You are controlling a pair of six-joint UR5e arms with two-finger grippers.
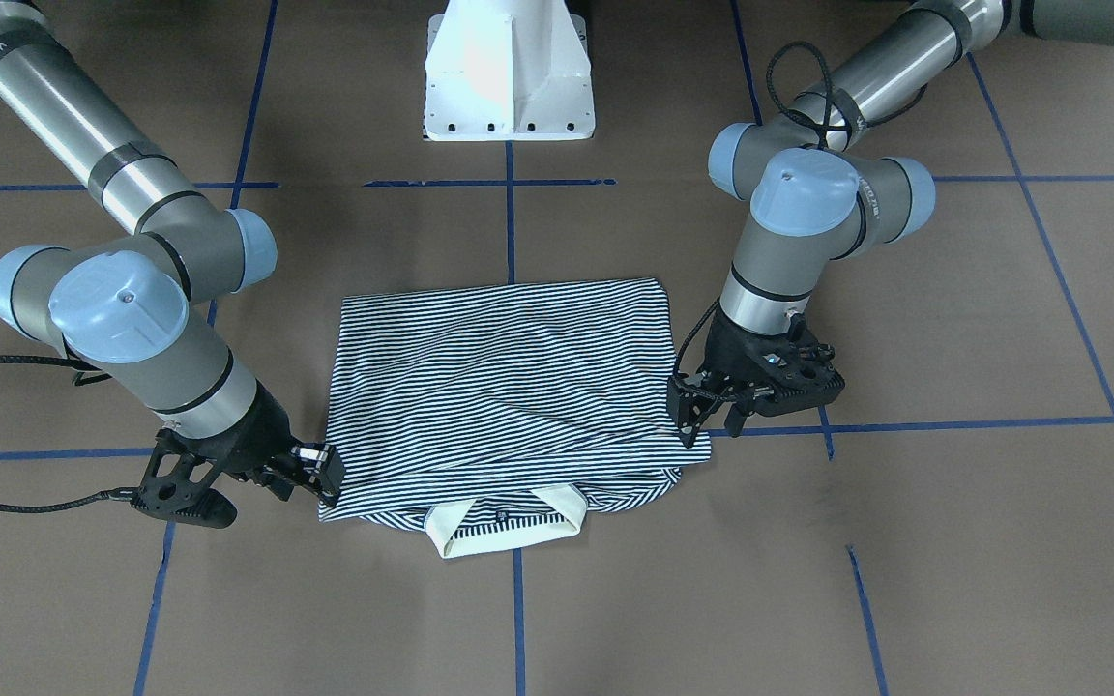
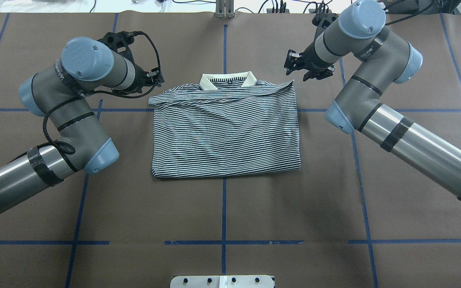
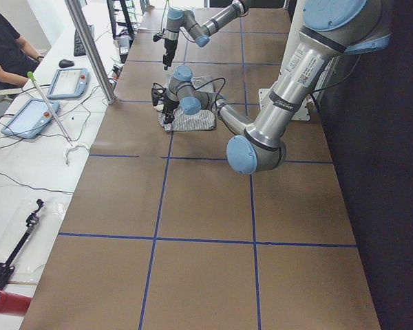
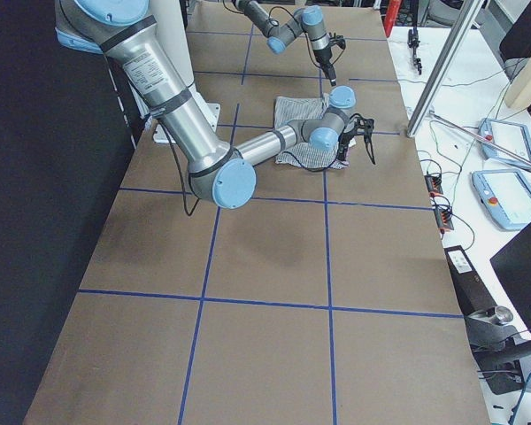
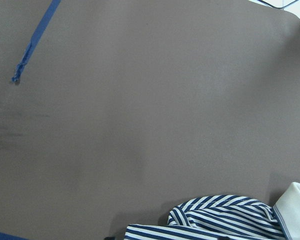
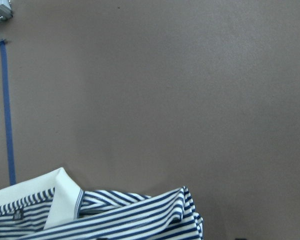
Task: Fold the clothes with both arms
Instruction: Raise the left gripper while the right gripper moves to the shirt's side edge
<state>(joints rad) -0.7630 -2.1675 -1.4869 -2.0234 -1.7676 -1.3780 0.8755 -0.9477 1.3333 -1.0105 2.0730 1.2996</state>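
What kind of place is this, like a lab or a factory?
Probably a robotics lab: a table gridded with blue tape, teach pendants on a cable-strewn side bench, and a seated operator.

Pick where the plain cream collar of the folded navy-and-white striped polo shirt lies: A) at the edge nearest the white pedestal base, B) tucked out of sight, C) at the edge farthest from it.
C: the cream collar pokes out of the striped polo shirt on the side opposite the white pedestal base.
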